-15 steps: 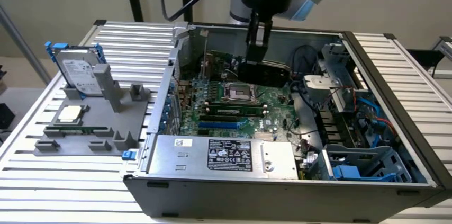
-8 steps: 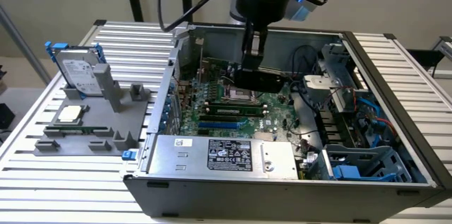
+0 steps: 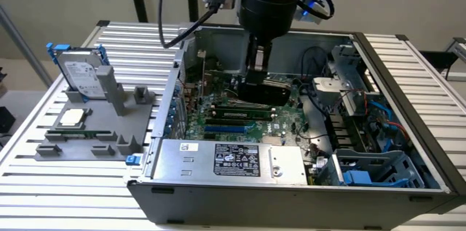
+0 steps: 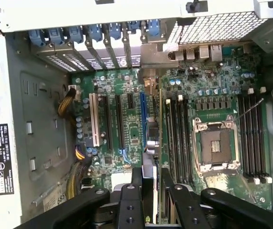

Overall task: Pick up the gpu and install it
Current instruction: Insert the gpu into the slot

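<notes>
Beside the open computer case [image 3: 291, 206], a grey holder [image 3: 138, 120] carries a hard drive [image 3: 78, 72] and CPU chip [image 3: 73, 117].

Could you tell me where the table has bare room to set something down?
Bare table in front of the grey fixture, and the strip at the exterior view's right of the case. Crowded inside it, around the gripper.

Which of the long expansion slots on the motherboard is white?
The slot farthest from the CPU socket; the others beside it are black or blue.
</notes>
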Robot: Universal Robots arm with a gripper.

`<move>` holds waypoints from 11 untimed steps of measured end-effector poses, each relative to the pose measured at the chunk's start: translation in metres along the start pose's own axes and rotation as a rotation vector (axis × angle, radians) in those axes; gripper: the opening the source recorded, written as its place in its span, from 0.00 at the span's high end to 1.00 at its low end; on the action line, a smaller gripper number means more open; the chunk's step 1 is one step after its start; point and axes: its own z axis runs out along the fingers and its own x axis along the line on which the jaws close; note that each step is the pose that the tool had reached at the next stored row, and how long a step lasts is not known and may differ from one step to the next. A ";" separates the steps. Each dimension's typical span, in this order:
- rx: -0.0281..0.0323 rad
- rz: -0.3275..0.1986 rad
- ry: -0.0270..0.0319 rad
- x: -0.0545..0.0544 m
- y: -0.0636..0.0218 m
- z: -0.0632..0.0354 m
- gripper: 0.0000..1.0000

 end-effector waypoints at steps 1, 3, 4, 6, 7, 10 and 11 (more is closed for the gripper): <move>-0.0002 0.000 0.0003 0.001 0.0035 0.0020 0.73; 0.0004 0.000 0.0003 0.003 0.0113 0.0059 0.73; 0.0010 0.000 0.0003 0.004 0.0157 0.0080 0.73; 0.0033 -0.001 -0.0001 0.005 0.0229 0.0118 0.73; 0.0058 -0.001 -0.0003 0.006 0.0258 0.0132 0.73; 0.0160 -0.003 -0.0014 0.007 0.0329 0.0173 0.73; 0.0204 -0.004 -0.0019 0.007 0.0342 0.0184 0.73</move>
